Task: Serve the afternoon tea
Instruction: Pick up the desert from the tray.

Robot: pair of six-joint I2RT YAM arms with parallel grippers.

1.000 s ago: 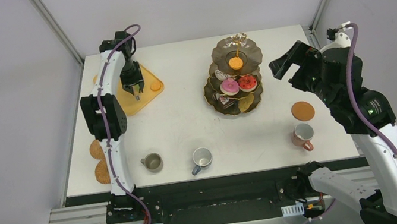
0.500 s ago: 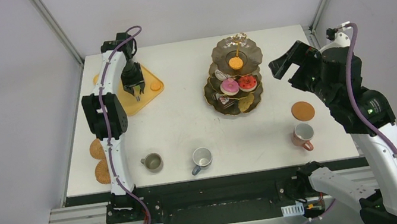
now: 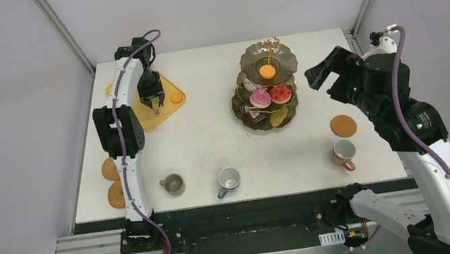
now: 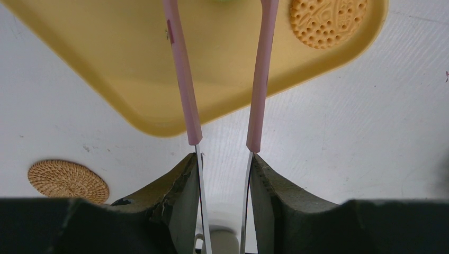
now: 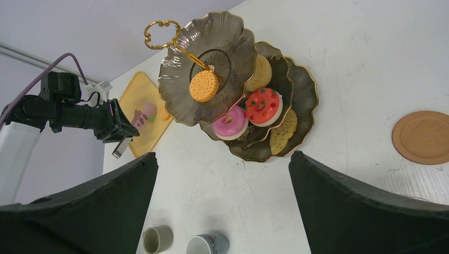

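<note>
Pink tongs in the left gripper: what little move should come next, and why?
Probably slide the tongs sideways over the orange macaron and lower them around it. The left gripper grips the tongs above the yellow tray, and the macaron lies beside them on the tray, not between the arms.

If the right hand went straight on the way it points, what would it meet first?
Most likely the stand, around the pink doughnut on its middle tier. The right hand is open and nothing shows between them, though depth is hard to judge from the wrist view.
</note>
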